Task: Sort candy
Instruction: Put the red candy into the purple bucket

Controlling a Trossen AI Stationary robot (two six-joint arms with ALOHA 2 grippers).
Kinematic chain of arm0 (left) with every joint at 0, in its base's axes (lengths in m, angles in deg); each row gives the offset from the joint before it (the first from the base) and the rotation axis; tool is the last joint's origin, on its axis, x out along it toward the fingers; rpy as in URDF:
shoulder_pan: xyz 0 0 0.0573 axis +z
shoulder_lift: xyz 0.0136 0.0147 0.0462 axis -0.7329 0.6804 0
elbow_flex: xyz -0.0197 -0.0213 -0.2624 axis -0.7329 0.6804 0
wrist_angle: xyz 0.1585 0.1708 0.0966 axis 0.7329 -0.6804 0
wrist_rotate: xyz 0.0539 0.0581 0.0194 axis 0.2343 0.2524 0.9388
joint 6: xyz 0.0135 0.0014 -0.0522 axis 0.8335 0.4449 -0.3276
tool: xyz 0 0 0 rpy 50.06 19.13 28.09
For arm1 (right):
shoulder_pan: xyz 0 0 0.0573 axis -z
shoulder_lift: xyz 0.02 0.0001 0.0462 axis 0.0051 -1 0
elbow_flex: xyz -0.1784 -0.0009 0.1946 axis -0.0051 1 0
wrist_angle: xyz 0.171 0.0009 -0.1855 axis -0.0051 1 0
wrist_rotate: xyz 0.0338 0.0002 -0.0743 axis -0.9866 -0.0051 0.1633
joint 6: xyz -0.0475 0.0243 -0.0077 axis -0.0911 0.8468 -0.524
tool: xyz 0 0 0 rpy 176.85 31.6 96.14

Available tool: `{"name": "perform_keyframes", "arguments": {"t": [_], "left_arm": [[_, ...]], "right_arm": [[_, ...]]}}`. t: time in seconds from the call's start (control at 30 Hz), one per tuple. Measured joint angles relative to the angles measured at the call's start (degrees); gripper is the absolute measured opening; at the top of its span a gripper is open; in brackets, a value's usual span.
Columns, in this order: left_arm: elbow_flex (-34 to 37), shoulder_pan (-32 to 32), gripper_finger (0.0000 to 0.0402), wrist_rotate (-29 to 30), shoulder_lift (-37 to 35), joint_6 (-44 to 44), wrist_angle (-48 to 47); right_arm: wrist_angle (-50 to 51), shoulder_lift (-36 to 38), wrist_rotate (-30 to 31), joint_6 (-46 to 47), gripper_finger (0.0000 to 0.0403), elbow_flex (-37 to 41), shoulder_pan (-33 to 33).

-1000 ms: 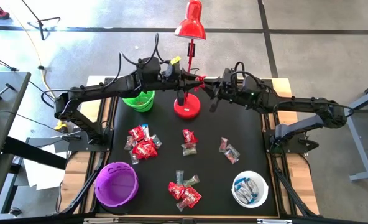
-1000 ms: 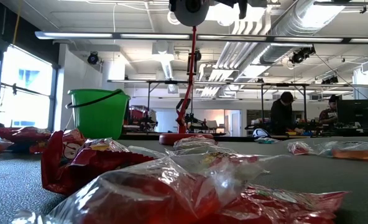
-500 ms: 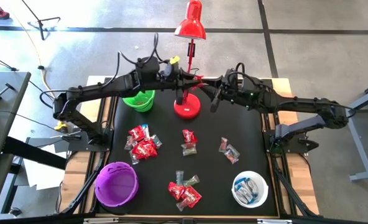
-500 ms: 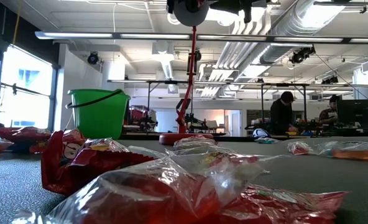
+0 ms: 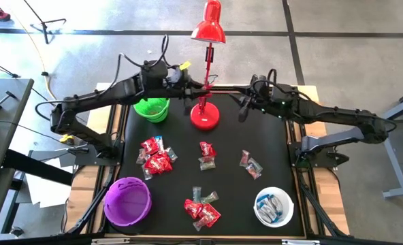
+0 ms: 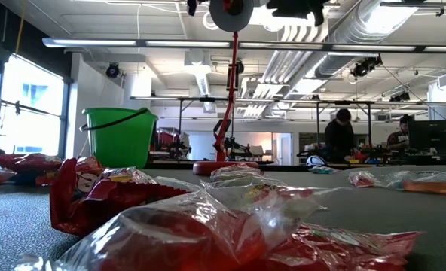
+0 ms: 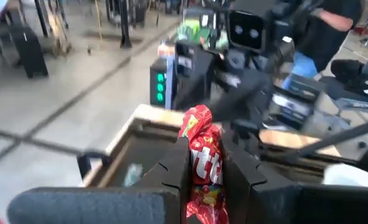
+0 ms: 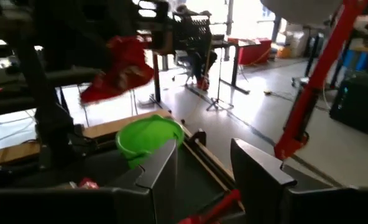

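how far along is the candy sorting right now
Early on. Done: several blue-and-white wrapped candies lie in the white bowl. In hand: the left gripper is shut on a red-wrapped candy, up near the green bowl; the right gripper hangs open and empty beside the red desk lamp. Left: four clusters of loose wrapped candies on the black mat, and the purple bowl looks empty.

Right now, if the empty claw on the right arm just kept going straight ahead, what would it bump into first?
Probably the red desk lamp, which stands close ahead of the right gripper's open fingers. The left gripper's red candy hangs higher and off to one side. Depth is hard to judge.
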Motion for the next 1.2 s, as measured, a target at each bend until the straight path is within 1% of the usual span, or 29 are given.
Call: {"name": "perform_keyframes", "arguments": {"t": [0.13,0.23,0.3,0.4,0.57,0.7,0.9,1.13,1.2], "left_arm": [[0.0,-0.6,0.0048,-0.2,-3.8,-6.1,-12.2],[0.0,-1.7,0.0048,-0.2,-6.8,-13.8,-22.2],[-0.1,-3.1,0.0048,-1.2,-8.5,-19.6,-28.2],[-0.1,-6.9,0.0048,-1.9,-10.1,-28.0,-36.8],[-0.1,-16.4,0.0048,-2.0,-11.1,-42.1,-48.5],[-0.1,-25.5,0.0048,-1.9,-11.2,-54.9,-54.2],[-0.1,-39.3,0.0048,-1.0,-11.1,-72.3,-57.7],[-0.1,-53.5,0.0048,5.5,-10.3,-87.9,-63.0],[-0.1,-56.9,0.0048,6.1,-9.9,-92.0,-64.3]], "right_arm": [[5.9,1.7,1.1,4.4,0.0147,0.0,0.1],[10.0,2.2,1.1,7.6,0.0147,0.0,0.1],[12.5,2.2,1.0,8.9,0.0147,0.0,0.1],[15.8,2.2,1.0,10.2,0.0147,0.0,0.1],[19.3,2.2,1.0,12.2,0.0147,0.0,0.1],[21.3,2.2,0.8,14.3,0.0147,0.0,0.1],[27.1,2.2,-0.8,18.1,0.0147,0.0,0.1],[36.9,2.2,-2.6,29.7,0.0147,0.0,-0.6],[38.9,2.1,-2.9,32.5,0.0147,0.0,-1.2]]}}
